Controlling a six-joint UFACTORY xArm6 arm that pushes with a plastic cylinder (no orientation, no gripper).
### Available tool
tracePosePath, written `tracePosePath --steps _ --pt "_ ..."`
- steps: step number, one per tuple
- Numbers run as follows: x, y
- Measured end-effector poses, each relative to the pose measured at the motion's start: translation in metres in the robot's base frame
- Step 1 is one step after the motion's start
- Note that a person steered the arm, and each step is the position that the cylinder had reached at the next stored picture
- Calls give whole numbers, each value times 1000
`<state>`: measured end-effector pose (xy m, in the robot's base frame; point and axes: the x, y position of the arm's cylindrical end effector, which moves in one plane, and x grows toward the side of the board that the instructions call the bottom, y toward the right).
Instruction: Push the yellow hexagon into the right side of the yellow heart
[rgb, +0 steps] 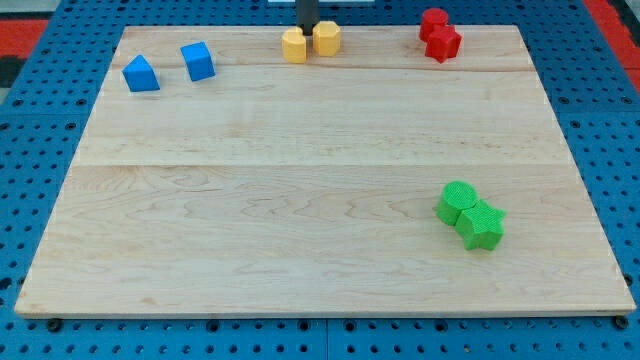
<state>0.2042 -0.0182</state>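
Far edge, centre: yellow hexagon block (327, 38) just to the right of yellow heart block (294, 46). My tip (307, 27), a plain dark rod with no jaws to open or close, sits just behind the pair. Far left: two blue blocks (141, 74) (198, 61). Far right: two red blocks (434, 22) (443, 44), touching. Near right: green cylinder (456, 202) touching green star-like block (481, 224). Base: pale wooden board (300, 190).

rod: upright, view's top centre | my tip (307, 29): on board

Robotics lab bench setup — pale wooden board (320, 200) lying on a blue perforated mat (40, 150); red perforated mat (30, 20) at the view's top corners; small coloured test blocks near board edges.
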Motion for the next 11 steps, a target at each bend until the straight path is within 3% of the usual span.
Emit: tracePosePath --steps 3,4,5,6,11 --pt "66 3" --pt "77 33" --pt "64 102" --pt "27 105" --pt "13 -14"
